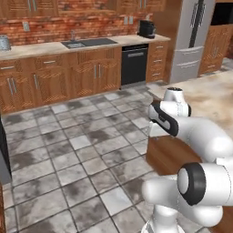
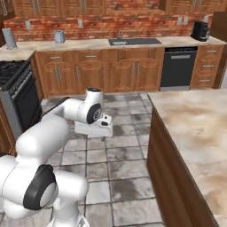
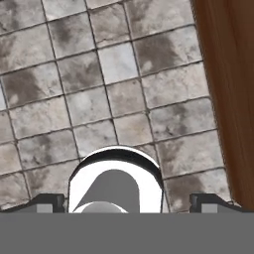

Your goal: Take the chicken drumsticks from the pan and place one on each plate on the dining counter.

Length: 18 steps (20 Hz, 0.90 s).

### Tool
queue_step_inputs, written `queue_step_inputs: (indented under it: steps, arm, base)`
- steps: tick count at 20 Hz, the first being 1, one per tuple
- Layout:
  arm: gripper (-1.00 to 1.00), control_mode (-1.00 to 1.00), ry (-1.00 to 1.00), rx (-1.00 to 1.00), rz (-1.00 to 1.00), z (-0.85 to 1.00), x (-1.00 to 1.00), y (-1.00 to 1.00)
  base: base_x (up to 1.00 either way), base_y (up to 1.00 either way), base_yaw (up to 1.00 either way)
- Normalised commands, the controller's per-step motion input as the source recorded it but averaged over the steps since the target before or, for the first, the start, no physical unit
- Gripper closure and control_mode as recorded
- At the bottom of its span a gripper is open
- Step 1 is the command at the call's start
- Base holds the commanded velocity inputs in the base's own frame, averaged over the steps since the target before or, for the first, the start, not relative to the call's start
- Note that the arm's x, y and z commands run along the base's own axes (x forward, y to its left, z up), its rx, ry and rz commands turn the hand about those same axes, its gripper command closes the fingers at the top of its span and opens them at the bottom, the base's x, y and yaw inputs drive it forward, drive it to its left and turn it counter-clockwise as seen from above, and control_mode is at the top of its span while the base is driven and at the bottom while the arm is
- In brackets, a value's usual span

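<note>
Open, empty hand (image 3: 124, 201) over floor tiles, seemingly just beside dining counter (image 2: 195, 128).

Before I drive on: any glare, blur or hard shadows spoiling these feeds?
Left base view: evenly lit, slightly soft, no glare on the tiled floor. Right base view: dining counter top reads clearly, only mottled marbling, no hard shadows. Hand view: tiles crisp, end effector open, wooden base evenly lit.

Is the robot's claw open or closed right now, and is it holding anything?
Open and empty. In the hand view the gripper has its two dark fingertips far apart at the bottom corners, with only the robot's own white, black-banded body and the tiled floor showing between them.
</note>
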Motion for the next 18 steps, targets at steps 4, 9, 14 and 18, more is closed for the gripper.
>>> queue_step_inputs:
  steps: [4,9,14,18]
  arm:
    - [-1.00,1.00,0.00,0.00,0.00,0.00,0.00,0.00]
    - [-1.00,1.00,0.00,0.00,0.00,0.00,0.00,0.00]
    - [-1.00,1.00,0.00,0.00,0.00,0.00,0.00,0.00]
    - [-1.00,1.00,0.00,0.00,0.00,0.00,0.00,0.00]
  base:
    - [1.00,0.60,-0.01]
    - [1.00,0.55,0.00]
    - [1.00,0.48,0.00]
    - [1.00,0.44,0.00]
